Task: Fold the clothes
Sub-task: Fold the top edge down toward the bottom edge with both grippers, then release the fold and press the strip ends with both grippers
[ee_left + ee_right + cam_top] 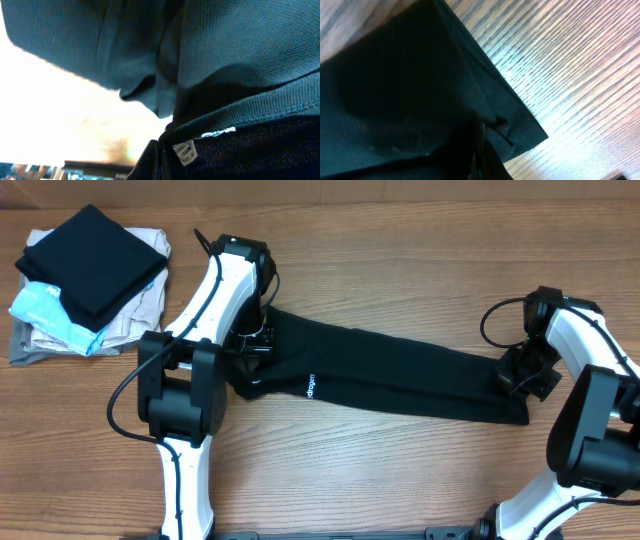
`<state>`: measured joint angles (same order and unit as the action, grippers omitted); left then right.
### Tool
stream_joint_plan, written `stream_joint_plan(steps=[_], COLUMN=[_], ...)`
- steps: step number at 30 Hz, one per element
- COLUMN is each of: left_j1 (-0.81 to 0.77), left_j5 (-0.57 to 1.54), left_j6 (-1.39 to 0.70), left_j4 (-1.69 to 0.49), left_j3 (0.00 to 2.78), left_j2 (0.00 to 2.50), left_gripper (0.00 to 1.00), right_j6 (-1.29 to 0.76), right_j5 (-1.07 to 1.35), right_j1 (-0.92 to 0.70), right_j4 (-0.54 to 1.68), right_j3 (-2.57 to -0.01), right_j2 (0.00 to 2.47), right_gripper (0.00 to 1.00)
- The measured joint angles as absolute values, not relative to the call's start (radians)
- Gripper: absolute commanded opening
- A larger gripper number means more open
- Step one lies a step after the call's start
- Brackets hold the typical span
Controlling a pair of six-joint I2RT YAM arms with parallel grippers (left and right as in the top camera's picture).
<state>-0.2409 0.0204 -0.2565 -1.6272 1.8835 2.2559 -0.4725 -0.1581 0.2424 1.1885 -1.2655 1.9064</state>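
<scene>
Both ends of the shirt are pinched, by left fingers and right fingers.

Black shirt: carries one short line of white lettering, printed on the fabric toward the end at the left of the overhead view. It runs sideways and partly reads 'drogen'. In the left wrist view there is a small pale tag at the collar seam, with a faint outlined figure and no legible letters. Just above it on the collar band is a short white stitched mark of unclear form. No number can be read.
</scene>
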Motion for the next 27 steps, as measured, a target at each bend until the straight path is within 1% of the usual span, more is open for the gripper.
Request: stream_joint_plan(steps=[2, 4, 5, 6, 7, 8, 9, 10, 11, 14, 17, 20, 24, 25, 26, 27], left_j1=[-0.241, -0.241, -0.241, -0.241, -0.241, -0.241, -0.241, -0.241, -0.241, -0.231, -0.206, -0.175, -0.16, -0.16, -0.162, -0.162], left_j5=[0.017, 0.014, 0.013, 0.01, 0.007, 0.004, 0.0, -0.012, -0.028, -0.07, -0.081, -0.08, -0.08, -0.08, -0.078, -0.07], left_j6=[-0.257, -0.257, -0.257, -0.257, -0.258, -0.26, -0.26, -0.261, -0.26, -0.265, -0.272, -0.272, -0.272, -0.272, -0.276, -0.281], left_j4=[-1.636, -1.634, -1.631, -1.625, -1.622, -1.619, -1.619, -1.619, -1.62, -1.621, -1.634, -1.667, -1.682, -1.678, -1.671, -1.663], left_j3=[1.884, 1.884, 1.884, 1.884, 1.884, 1.884, 1.883, 1.884, 1.884, 1.884, 1.914, 1.995, 2.069, 2.074, 2.075, 2.075], left_j2=[2.256, 2.256, 2.256, 2.256, 2.256, 2.256, 2.256, 2.256, 2.256, 2.256, 2.256, 2.256, 2.255, 2.255, 2.255, 2.255], left_gripper=[0.04, 0.11, 0.2, 0.38, 0.56, 0.66, 0.69, 0.73, 0.75, 0.77, 0.77, 0.77, 0.75, 0.69, 0.6, 0.44], right_j6=[-0.473, -0.475, -0.475, -0.475, -0.482, -0.482, -0.477, -0.477, -0.481, -0.472, -0.471, -0.458, -0.384, -0.361, -0.341, -0.328], right_j5=[-0.16, -0.162, -0.162, -0.162, -0.162, -0.164, -0.165, -0.165, -0.165, -0.165, -0.165, -0.148, -0.056, -0.03, -0.011, 0.008], right_j1=[0.242, 0.242, 0.242, 0.242, 0.242, 0.242, 0.242, 0.242, 0.242, 0.242, 0.243, 0.242, 0.241, 0.239, 0.237, 0.235], right_j4=[1.185, 1.184, 1.184, 1.183, 1.183, 1.185, 1.189, 1.195, 1.2, 1.238, 1.3, 1.364, 1.415, 1.421, 1.426, 1.431], right_j3=[-1.266, -1.266, -1.266, -1.266, -1.266, -1.266, -1.266, -1.266, -1.266, -1.283, -1.36, -1.486, -1.567, -1.571, -1.571, -1.57], right_j2=[1.906, 1.906, 1.906, 1.906, 1.906, 1.906, 1.906, 1.906, 1.906, 1.906, 1.906, 1.906, 1.906, 1.906, 1.906, 1.906], right_gripper=[0.04, 0.04, 0.04, 0.14, 0.3, 0.33, 0.34, 0.41, 0.45, 0.49, 0.52, 0.51, 0.51, 0.51, 0.5, 0.47])
